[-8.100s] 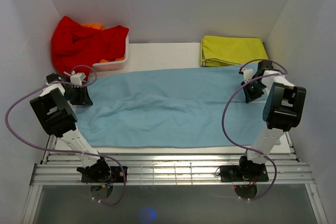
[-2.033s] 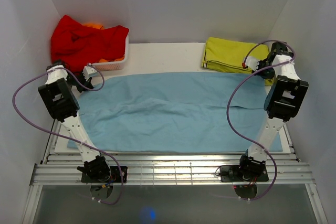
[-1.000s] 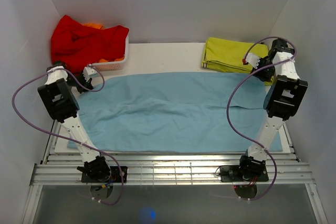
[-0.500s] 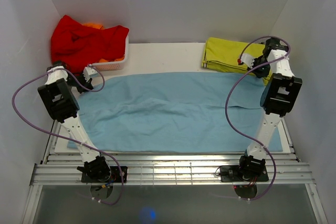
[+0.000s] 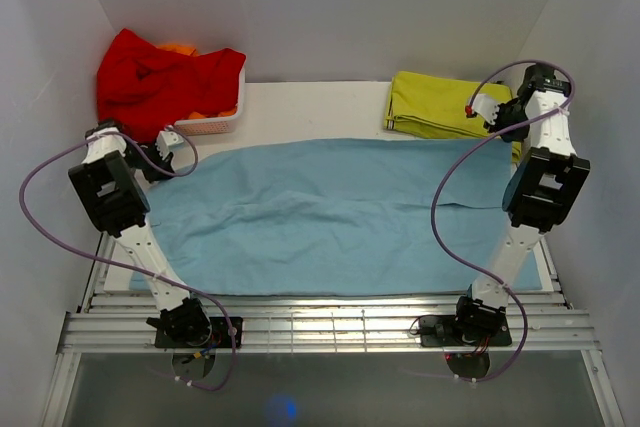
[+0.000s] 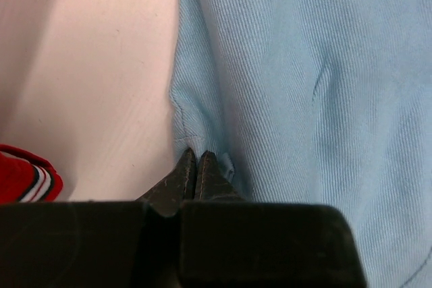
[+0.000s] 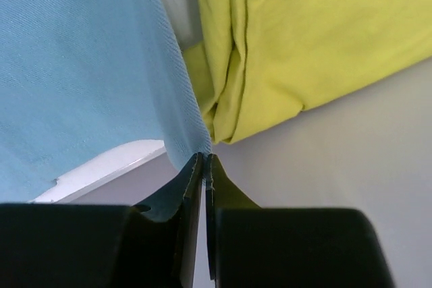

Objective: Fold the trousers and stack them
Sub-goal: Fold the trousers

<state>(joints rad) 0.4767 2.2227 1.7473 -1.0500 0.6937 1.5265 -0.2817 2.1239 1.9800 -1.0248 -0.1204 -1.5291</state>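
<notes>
The light sky-blue trousers [image 5: 320, 212] lie spread flat across the table, long side left to right. My left gripper [image 5: 160, 147] is shut on the far left corner of the trousers [image 6: 283, 85], its tips [image 6: 196, 156] pinching the cloth edge low over the white table. My right gripper [image 5: 500, 119] is shut on the far right corner of the trousers [image 7: 81, 65], its tips [image 7: 204, 158] holding the edge lifted beside the yellow-green cloth.
A folded yellow-green garment [image 5: 440, 102] lies at the far right, close against my right gripper; it also shows in the right wrist view [image 7: 304, 38]. A bright red garment [image 5: 160, 77] fills a white basket [image 5: 215, 125] at the far left. White walls close in both sides.
Over eight seconds both grippers moved from the trousers' side edges to the far corners and closed there. In the last half second the right gripper shifted slightly right, lifting its corner.
</notes>
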